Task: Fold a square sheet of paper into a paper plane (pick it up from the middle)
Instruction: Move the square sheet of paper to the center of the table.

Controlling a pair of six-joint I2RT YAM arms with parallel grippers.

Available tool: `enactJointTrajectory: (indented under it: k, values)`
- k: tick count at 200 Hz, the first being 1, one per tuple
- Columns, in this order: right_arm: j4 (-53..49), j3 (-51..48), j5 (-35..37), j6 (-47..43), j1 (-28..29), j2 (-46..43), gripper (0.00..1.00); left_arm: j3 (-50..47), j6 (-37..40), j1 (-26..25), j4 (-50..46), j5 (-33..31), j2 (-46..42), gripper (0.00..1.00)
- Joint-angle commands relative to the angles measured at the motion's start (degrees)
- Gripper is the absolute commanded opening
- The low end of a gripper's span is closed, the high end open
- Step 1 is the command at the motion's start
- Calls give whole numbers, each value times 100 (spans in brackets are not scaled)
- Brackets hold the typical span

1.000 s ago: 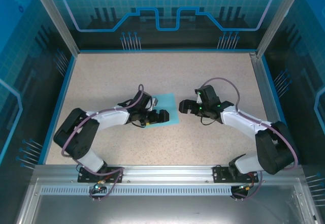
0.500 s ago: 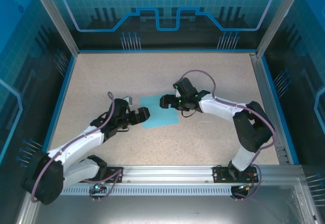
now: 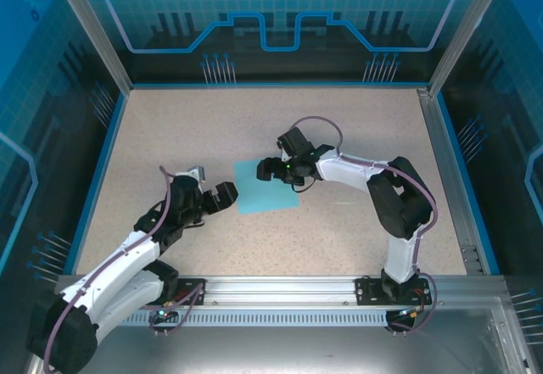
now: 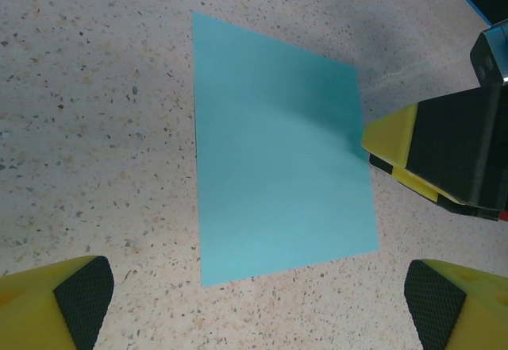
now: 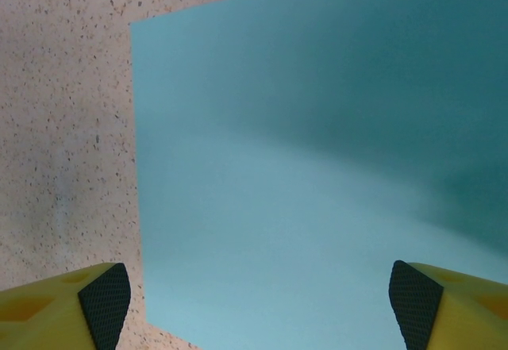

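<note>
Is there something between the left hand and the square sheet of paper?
Nothing visible. Only bare table lies between the left hand and the sheet; the right hand hangs over its opposite side.

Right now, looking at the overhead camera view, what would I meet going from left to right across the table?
left fingers → square sheet of paper → right arm's elbow
</note>
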Motion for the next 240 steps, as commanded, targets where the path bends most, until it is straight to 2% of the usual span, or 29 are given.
enactJointTrajectory:
  k: [1,42,83,126,149,182,216,240]
  values:
    - [-49,146,-282,127,118,235,88,-65,-27,55,-118,-72,-72,98]
    - [34,-316,-43,277,113,242,86,-77,178,56,107,317,-64,98]
    - [-267,-1352,610,256,68,-404,86,-52,289,55,140,548,-60,98]
    - [-294,-2261,499,-365,-245,-818,85,-74,388,55,371,782,41,99]
    - [-693,-2094,650,-723,-251,-992,86,-70,522,55,390,761,131,98]
    - [-1528,-1123,1208,-689,-16,-1100,89,-59,688,55,348,599,129,99]
    - [-2834,193,2502,-273,588,-240,94,-16,799,63,79,68,78,98]
    - [-3233,807,2745,35,770,331,99,-6,911,81,0,-82,41,98]
